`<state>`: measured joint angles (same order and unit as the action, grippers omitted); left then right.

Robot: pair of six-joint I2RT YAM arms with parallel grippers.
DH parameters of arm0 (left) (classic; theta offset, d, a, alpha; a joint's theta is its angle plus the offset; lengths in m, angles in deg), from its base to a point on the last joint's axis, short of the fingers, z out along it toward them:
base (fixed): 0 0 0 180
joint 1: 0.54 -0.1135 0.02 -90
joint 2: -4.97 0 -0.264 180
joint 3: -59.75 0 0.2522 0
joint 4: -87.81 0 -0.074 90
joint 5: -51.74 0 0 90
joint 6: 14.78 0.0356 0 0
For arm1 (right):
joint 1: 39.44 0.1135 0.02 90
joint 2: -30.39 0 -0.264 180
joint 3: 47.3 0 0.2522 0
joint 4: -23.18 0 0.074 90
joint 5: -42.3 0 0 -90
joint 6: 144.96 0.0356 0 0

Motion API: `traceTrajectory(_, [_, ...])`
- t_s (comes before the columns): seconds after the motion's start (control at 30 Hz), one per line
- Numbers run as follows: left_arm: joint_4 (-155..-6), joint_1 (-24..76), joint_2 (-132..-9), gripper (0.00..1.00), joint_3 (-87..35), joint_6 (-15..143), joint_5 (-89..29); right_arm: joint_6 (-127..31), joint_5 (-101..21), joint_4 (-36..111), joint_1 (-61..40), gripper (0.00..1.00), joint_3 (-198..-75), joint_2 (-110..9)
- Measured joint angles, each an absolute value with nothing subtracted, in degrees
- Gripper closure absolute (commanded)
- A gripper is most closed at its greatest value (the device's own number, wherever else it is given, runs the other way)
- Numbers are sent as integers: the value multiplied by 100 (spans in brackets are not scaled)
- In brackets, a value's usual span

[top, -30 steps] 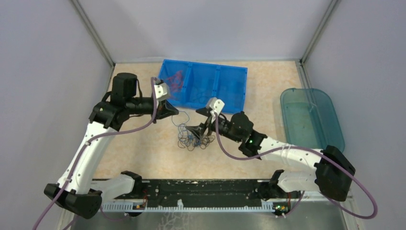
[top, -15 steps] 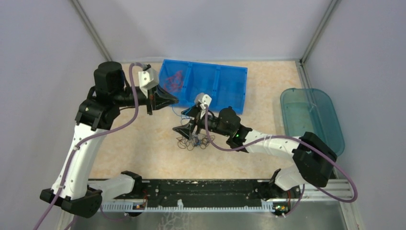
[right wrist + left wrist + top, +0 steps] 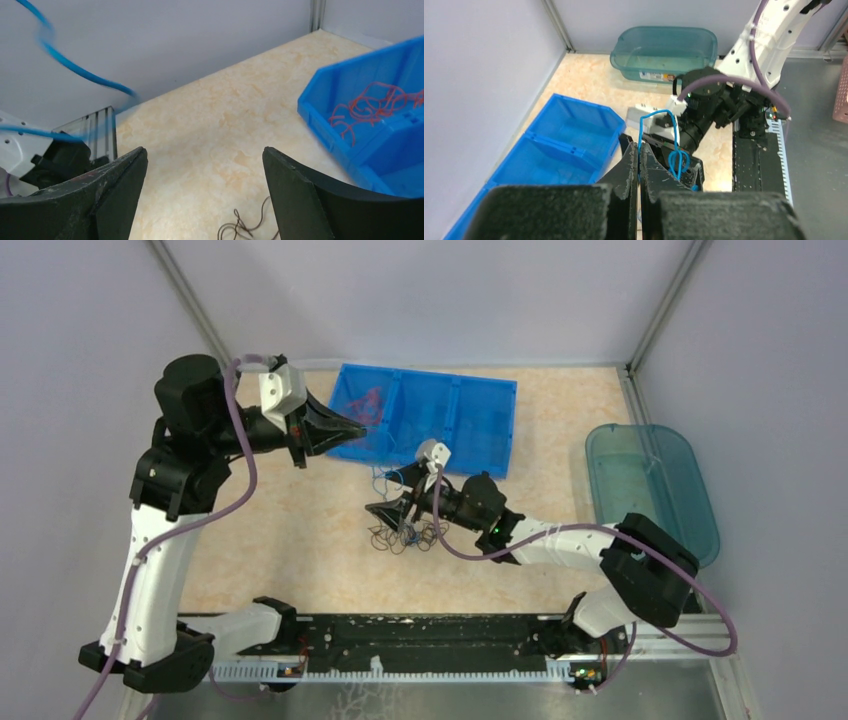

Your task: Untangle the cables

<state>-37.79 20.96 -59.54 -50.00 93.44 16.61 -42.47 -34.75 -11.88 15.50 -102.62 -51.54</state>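
Over the last second the left gripper (image 3: 357,428) has risen and drawn back, away from the right gripper (image 3: 383,510). The right gripper has shifted slightly and kept its jaws open. The left gripper is clenched on a blue wire (image 3: 659,114), which trails ahead of its tips and arcs past the right arm's wrist. The right gripper's jaws stand wide apart with nothing between them. Dark wires (image 3: 405,535) lie in a loose clump on the table (image 3: 300,540) just below and in front of it.

The blue strand looks largely drawn clear of the clump, though whether its far end is free cannot be told. Red wires (image 3: 365,400) lie in the bin (image 3: 485,420) compartment just beyond the left gripper's tips.

Behind the left arm the side wall (image 3: 80,390) is near. Bare table lies open on the right gripper's left.
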Motion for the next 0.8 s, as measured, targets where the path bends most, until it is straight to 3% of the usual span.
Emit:
traceTrajectory(0.4, [-4126,2096,-6059,100,-5313,9141,1653,-4028,-4002,-1697,1322,22,-8822,-5047])
traceTrajectory(0.47, [-4212,2096,-6075,100,-5273,9119,1648,-4035,-4076,-1667,1296,17,-8679,-4909])
traceTrajectory(0.53, [-4395,2096,-6081,100,-5125,9090,1640,-4050,-4203,-1575,1259,2,-8579,-4706])
traceTrajectory(0.8, [-5265,2111,-6586,100,-4316,9077,1032,-3956,-5733,-246,1128,1,-8645,-3510])
